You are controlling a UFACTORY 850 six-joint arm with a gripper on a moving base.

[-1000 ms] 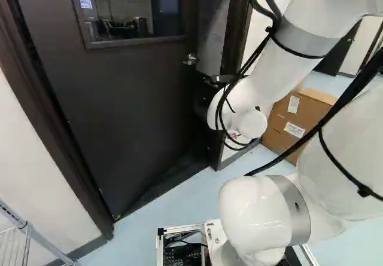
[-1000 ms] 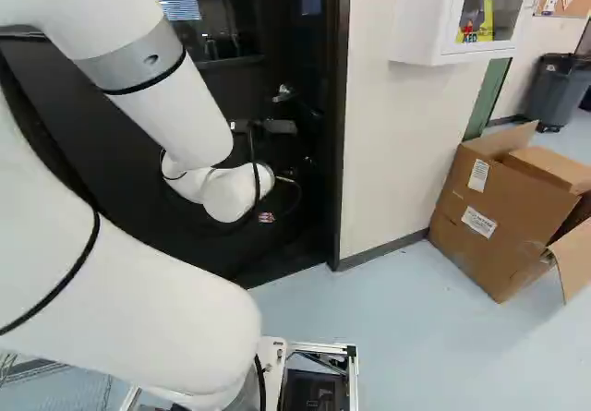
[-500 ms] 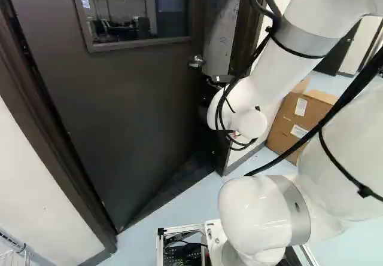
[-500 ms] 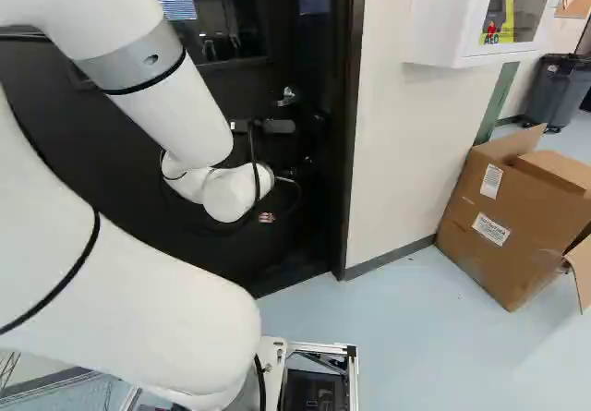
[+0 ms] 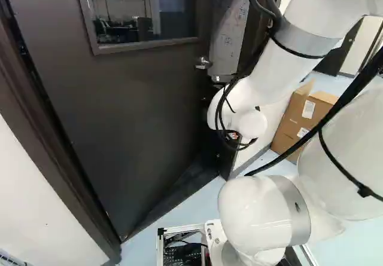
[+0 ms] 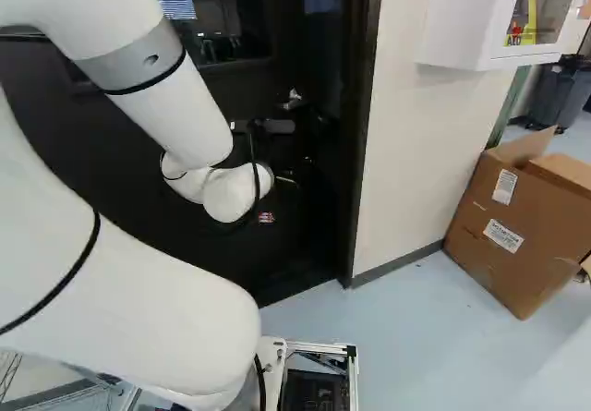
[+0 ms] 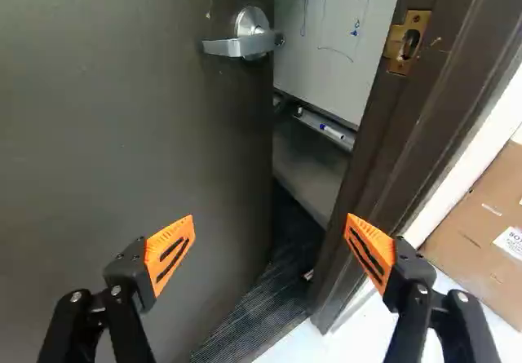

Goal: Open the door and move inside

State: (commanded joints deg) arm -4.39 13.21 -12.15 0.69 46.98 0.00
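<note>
1. At the left of the left base view, the dark door [image 5: 131, 116] stands ajar, swung away from the robot. Opening looks under way, with entry still to do.
2. The door's lever handle [image 7: 232, 47] sits near its free edge, out of the hand's grasp and ahead of it. The latch is clear of the frame, so turning the lever seems unnecessary.
3. The hand [image 7: 270, 219] has its fingers apart, gripping nothing, one toward the door, the other toward the frame. Whether either touches, I cannot tell. Next calls for pushing the door farther inward.
4. Right of the opening stands the door frame [image 7: 391, 126]. The finger on that side could snag; the arm should favour the door side, and the base follow only once the gap is wide enough.
</note>
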